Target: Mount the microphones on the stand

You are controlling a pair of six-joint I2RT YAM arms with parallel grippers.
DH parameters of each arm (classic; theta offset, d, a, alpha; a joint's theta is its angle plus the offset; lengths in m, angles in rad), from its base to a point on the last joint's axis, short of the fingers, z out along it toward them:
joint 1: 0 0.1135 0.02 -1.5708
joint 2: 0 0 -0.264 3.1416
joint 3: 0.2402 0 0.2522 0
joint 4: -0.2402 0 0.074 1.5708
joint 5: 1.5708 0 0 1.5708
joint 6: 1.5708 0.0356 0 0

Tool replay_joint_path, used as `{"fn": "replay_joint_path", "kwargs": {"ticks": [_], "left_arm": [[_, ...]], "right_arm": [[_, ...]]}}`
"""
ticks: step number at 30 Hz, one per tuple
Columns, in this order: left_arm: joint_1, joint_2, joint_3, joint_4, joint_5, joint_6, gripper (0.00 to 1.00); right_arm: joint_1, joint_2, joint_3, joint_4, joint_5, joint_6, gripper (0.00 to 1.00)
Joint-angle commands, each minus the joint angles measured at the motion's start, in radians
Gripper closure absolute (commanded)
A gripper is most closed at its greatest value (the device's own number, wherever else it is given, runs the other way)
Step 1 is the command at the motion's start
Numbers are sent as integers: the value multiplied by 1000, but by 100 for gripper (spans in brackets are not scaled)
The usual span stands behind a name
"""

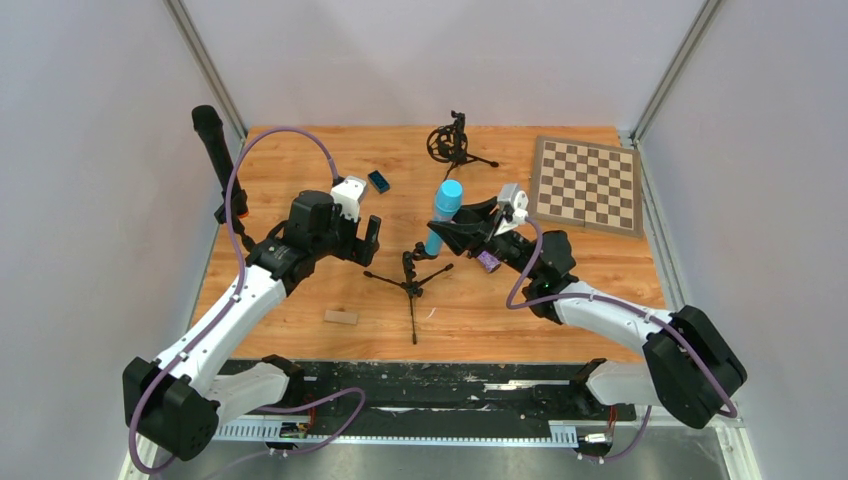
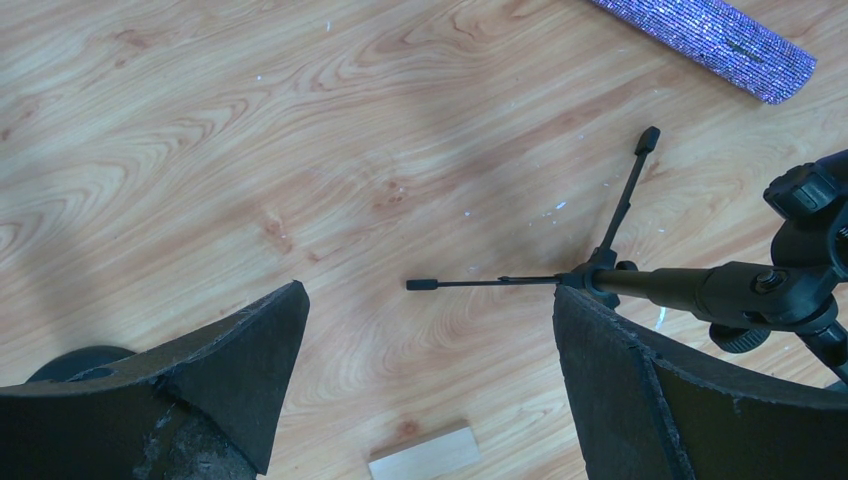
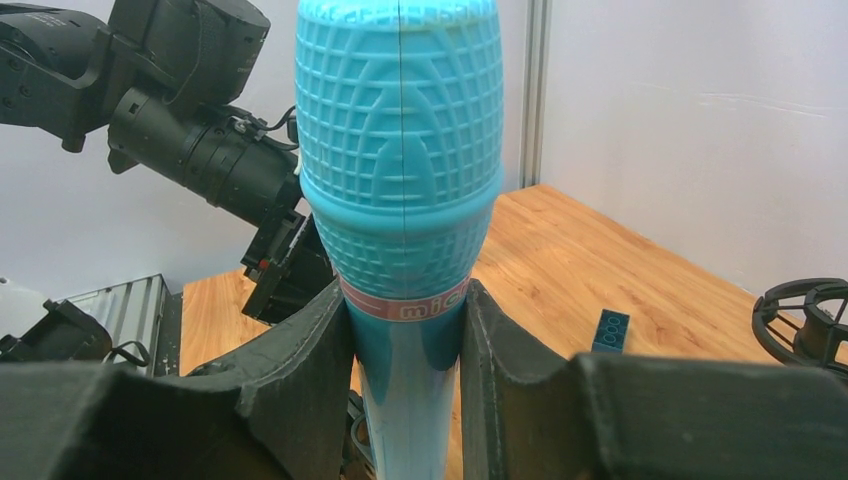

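Nearest, low and left of centre in the top view: wood block [image 1: 340, 317] flat on the table [image 1: 535, 332]

Just above, at centre: tripod stand [image 1: 410, 285], legs splayed on the wood, post leaning up toward the upper right; same stand along the right edge of the left wrist view [image 2: 700, 290]

Left of the stand: left gripper [image 1: 358, 243], jaws spread wide, nothing between them, only bare wood, one tripod leg and part of the wood block showing through the gap in its own view [image 2: 428, 296]

Right of the stand: right gripper [image 1: 442, 228], clamped on the blue mic [image 1: 447, 200] just under the head, pads [image 3: 310, 370] pressed on both sides of the handle; mic near upright, head up, tail close over the stand's top, contact there impossible to tell

Close under the right wrist: purple mic [image 1: 489, 262] lying on the table; upper right corner of the left wrist view [image 2: 705, 40]

Farther, far left edge: black mic [image 1: 212, 150] standing upright, its support unclear

Above centre: small blue brick [image 1: 379, 181], then ring-mount stand [image 1: 450, 145] near the back edge

Upper right: chessboard [image 1: 587, 185] flat on the table
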Motion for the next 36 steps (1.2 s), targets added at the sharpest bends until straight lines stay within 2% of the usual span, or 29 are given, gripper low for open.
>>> {"fn": "replay_joint_path", "kwargs": {"ticks": [1,7,16,19,24,36], "left_arm": [[-5,-29,18,4,-8,15,0],[-5,-31,19,4,-7,17,0],[-5,-40,15,6,-12,26,0],[-5,-44,14,7,4,34,0],[-5,-54,7,14,83,59,0],[-4,-136,-30,62,235,142,0]], "right_arm": [[18,39,-30,-161,-75,3,72],[18,23,-8,-158,-79,2,39],[16,3,4,-141,-97,15,20],[12,-35,-21,-168,-72,14,8],[-11,-118,-87,-210,-62,17,2],[-53,-245,-270,-272,-115,40,0]]}}
